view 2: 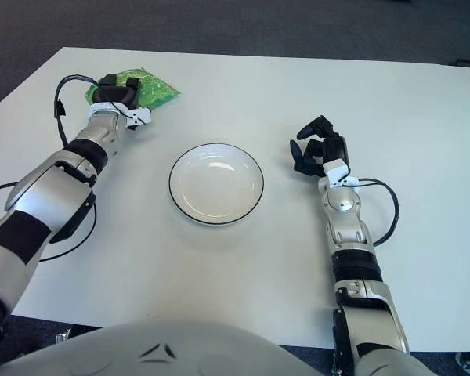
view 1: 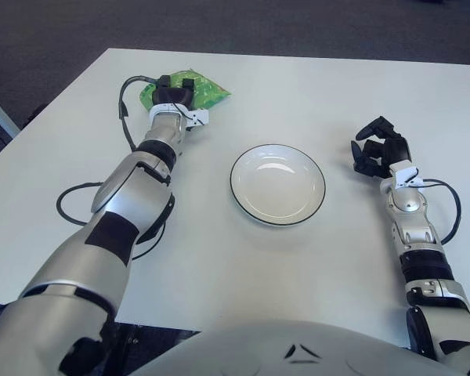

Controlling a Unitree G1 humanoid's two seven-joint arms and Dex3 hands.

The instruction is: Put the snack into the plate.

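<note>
The snack [view 1: 208, 93] is a green bag lying at the table's far left corner. My left hand [view 1: 177, 86] sits on top of its near end, black fingers curled down around the bag, which still touches the table. Most of the bag's left part is hidden under the hand. The white plate [view 1: 278, 188] with a dark rim stands in the middle of the table, holding nothing, about a forearm's length to the right of the snack. My right hand [view 1: 381, 149] shows to the right of the plate, fingers loosely relaxed and holding nothing.
The white table [view 1: 313, 86] stretches wide behind and right of the plate. A black cable [view 1: 66, 205] loops beside my left forearm near the table's left edge. Another cable [view 1: 453, 207] curls by my right wrist. Dark floor lies beyond the far edge.
</note>
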